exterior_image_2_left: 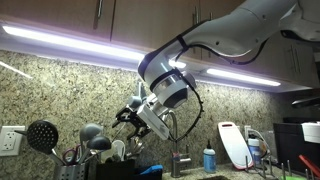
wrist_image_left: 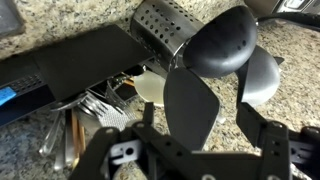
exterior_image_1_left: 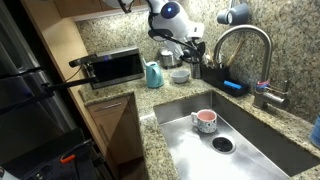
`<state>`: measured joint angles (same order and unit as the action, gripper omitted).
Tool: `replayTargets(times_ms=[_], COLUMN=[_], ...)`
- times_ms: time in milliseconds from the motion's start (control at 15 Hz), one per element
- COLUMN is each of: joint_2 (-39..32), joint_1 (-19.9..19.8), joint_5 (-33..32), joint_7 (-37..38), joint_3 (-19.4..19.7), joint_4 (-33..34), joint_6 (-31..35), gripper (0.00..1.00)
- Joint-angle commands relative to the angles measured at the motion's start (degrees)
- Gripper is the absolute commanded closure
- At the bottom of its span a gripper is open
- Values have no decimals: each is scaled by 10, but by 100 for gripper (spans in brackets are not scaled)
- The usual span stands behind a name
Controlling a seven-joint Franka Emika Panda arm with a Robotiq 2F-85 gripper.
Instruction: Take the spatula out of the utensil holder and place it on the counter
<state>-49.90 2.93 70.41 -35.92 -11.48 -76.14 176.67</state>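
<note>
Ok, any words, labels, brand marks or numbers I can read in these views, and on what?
None can be read.
Bottle beside the white cutting board: any print is too small and blurred to read.
Toaster oven: no legible marking.
Wrist view: no text visible.

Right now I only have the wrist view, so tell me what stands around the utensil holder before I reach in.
Observer: A teal jug stands on the counter, next to a toaster oven.
Operator: Now give me the other side.
Observer: A tall faucet arches over the sink.
Operator: Tell me what is in that sink.
Observer: A pink cup stands in it, close to the drain.
</note>
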Motion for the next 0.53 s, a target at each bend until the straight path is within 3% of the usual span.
replayTargets(times_ms=[0, 467], joint_2=[-11, -10], joint_1=[2, 6], joint_5=[2, 1], joint_7=[-11, -13], joint_3=[-5, -4], joint_4=[26, 24], joint_6=[19, 22], gripper=[49, 99])
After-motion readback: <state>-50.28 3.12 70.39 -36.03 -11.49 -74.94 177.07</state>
